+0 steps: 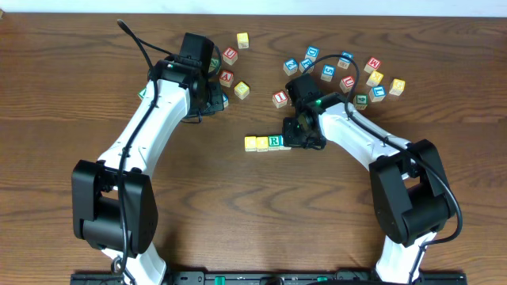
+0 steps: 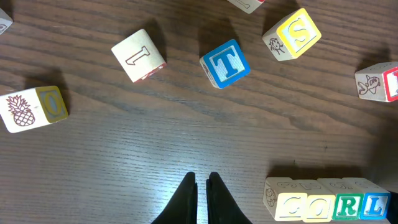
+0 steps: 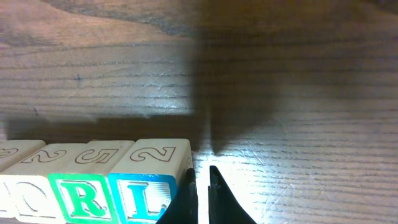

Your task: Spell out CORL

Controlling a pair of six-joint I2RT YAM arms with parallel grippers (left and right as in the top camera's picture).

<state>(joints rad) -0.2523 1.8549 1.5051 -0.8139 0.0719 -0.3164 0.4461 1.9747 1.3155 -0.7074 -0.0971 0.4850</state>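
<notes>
The CORL row [image 1: 264, 142] lies near the middle of the table [image 1: 238, 229], its long axis running side to side, reading C, O, green R, blue L. The right gripper [image 3: 200, 171], fingers pressed together and empty, sits just beside the L end. The left gripper [image 2: 201, 177], likewise closed on nothing, hangs apart, near loose cubes [image 2: 225, 63] marked T and S.

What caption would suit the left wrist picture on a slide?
Shut left claw near the CORL row of letter cubes, loose cubes scattered beyond.
</notes>
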